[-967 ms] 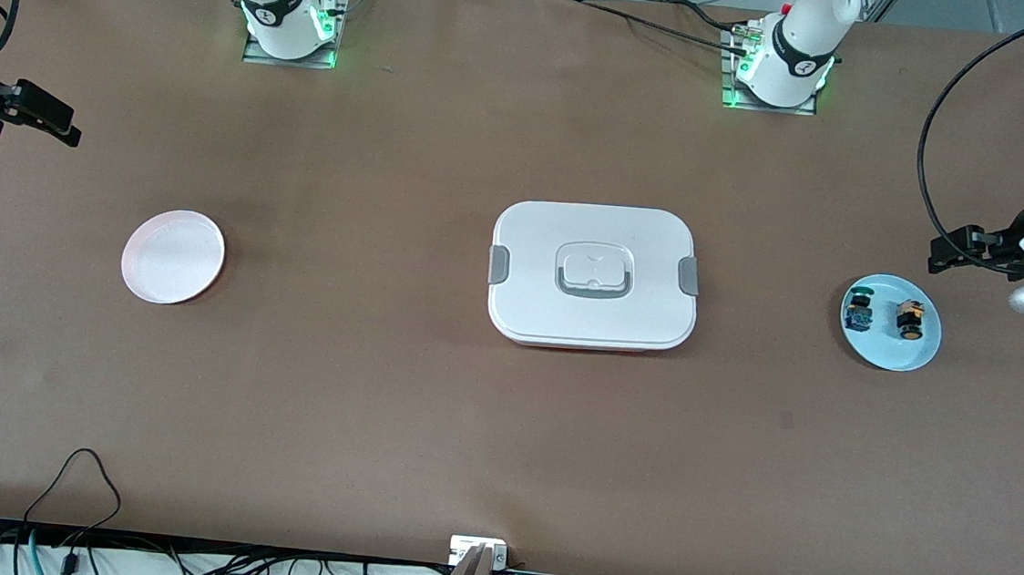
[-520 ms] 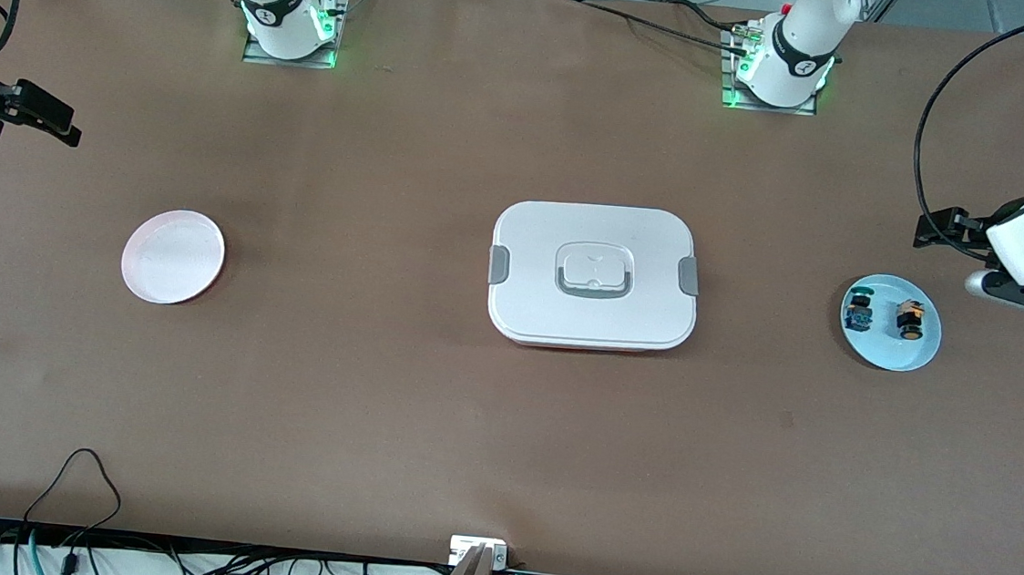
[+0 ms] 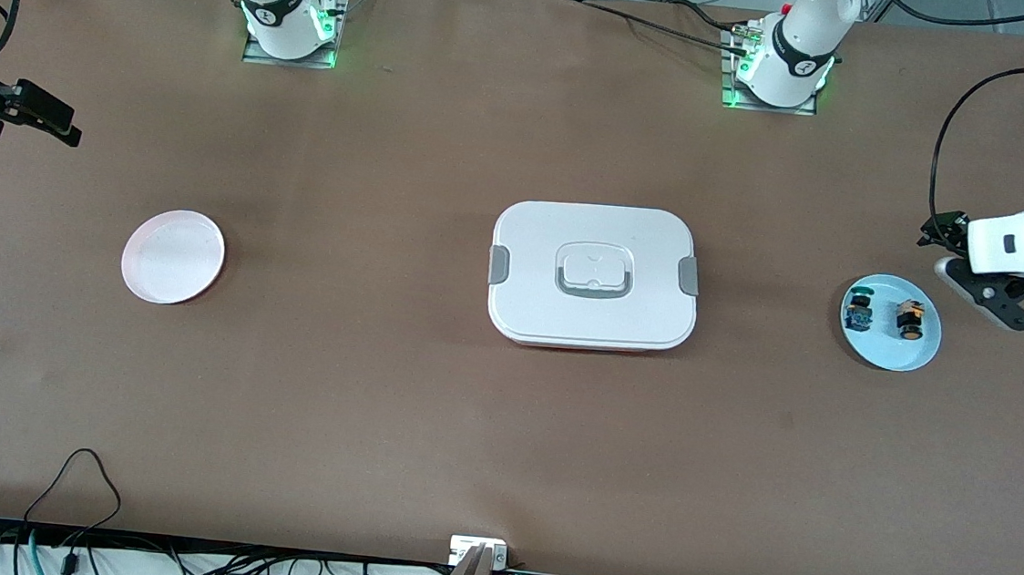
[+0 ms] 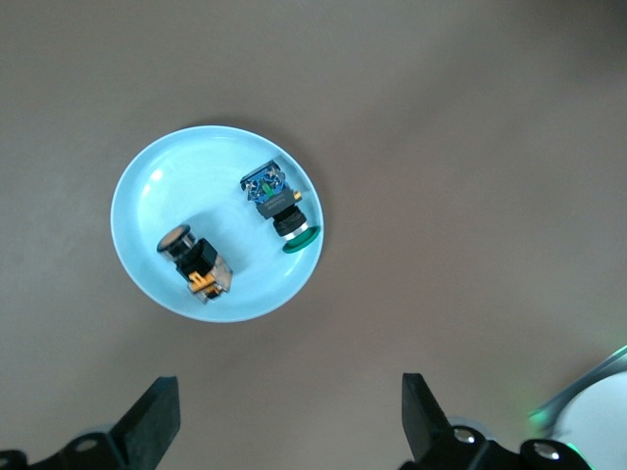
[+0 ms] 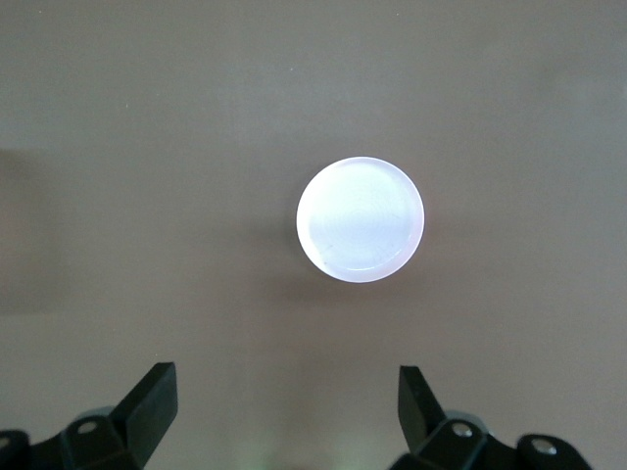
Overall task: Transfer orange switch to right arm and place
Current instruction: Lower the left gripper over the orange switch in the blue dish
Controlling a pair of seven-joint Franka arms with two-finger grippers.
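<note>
Hovering: left hand (image 4: 284,421) up over table (image 3: 500,433) just beside blue plate (image 3: 918,358), fingers spread wide, nothing in them. Orange switch (image 3: 909,319) lies on blue plate next to blue-green switch (image 3: 858,311), apart from it. Right hand (image 5: 284,416) waits over table near pink plate (image 3: 173,256), released, empty. White lidded box (image 3: 593,276) sits mid-table between plates.

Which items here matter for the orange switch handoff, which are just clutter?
In play:
orange switch on the blue plate
left tool, open, up by that plate
right tool, open, waiting above the white plate

Lying about:
blue-green switch, same blue plate
white lidded box, mid-table
</note>
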